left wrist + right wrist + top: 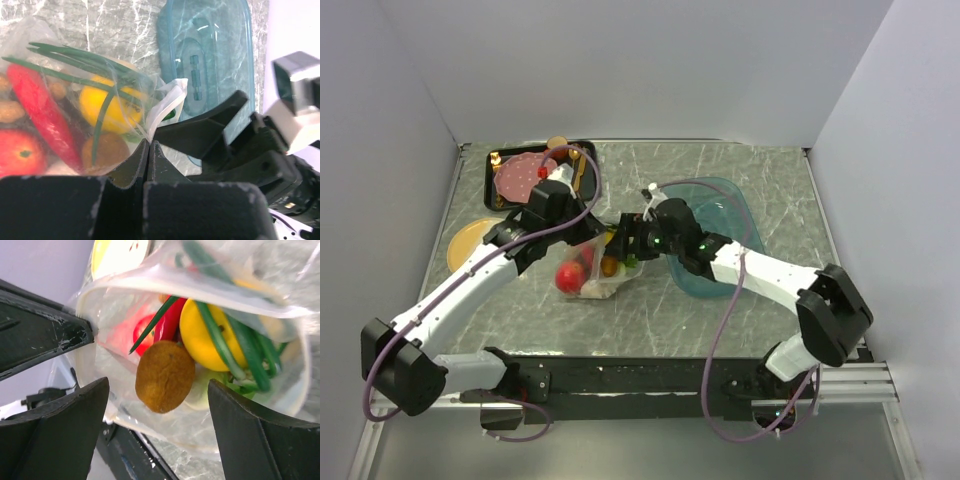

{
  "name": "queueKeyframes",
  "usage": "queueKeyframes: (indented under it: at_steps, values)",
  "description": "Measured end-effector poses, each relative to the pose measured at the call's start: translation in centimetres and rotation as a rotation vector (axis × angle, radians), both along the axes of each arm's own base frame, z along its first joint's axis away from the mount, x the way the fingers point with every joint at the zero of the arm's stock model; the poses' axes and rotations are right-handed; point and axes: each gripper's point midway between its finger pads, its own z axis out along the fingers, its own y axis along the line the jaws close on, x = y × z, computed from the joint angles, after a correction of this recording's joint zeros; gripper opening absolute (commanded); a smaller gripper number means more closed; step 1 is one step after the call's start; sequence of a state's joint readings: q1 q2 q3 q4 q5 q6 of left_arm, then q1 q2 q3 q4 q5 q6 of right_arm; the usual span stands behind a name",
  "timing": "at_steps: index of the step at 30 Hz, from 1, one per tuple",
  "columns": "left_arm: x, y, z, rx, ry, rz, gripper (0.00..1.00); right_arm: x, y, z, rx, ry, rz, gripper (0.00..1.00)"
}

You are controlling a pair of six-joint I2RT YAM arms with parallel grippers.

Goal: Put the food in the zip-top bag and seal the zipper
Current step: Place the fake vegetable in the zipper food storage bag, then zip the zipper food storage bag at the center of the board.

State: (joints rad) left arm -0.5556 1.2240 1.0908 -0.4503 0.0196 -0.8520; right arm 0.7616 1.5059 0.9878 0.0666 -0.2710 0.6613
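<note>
Though overhead hides it, left gripper [149, 147] pinches zip-top bag [35, 37]; right gripper [157, 387] agape.

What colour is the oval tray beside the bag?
Translucent teal; the tray shows best in the left wrist view.

Plain white walls [620, 60], grey-green marbled tabletop [760, 170], even light
</note>
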Motion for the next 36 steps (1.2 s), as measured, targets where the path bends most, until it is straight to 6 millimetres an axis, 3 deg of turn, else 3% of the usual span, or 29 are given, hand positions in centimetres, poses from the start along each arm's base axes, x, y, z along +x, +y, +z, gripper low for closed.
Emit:
queueKeyframes:
  at_steps: [2,5,8,13,19,22,30,36]
  values:
    - [-0.1,0.1,0.1,0.000,0.000,0.001,0.01,0.3,-0.8,0.3,-0.023,-0.014,-0.040,0.67]
    - [-0.2,0.1,0.0,0.003,0.004,0.002,0.01,0.4,-2.4,0.5,-0.056,-0.035,-0.097,0.54]
    - [-0.1,0.1,0.0,0.001,0.006,0.004,0.01,-0.9,-4.0,1.1,-0.063,-0.039,-0.114,0.54]
    - [-0.1,0.0,-0.2,-0.008,0.010,0.010,0.01,-3.0,-4.5,2.4,0.002,-0.010,-0.085,0.61]
    - [0.2,-0.2,-0.2,-0.017,0.011,0.016,0.01,-5.8,-3.6,1.0,0.036,0.126,-0.058,0.74]
    - [0.3,-0.3,-0.3,-0.017,0.012,0.016,0.01,-6.9,-2.7,0.4,0.038,0.179,-0.049,0.74]
    - [0.4,-0.3,-0.5,-0.018,0.013,0.015,0.01,-7.8,-1.3,-2.8,0.046,0.299,-0.070,0.72]
    - [0.4,-0.4,-0.6,-0.018,0.015,0.013,0.01,-7.0,-1.2,-3.2,0.075,0.280,-0.111,0.66]
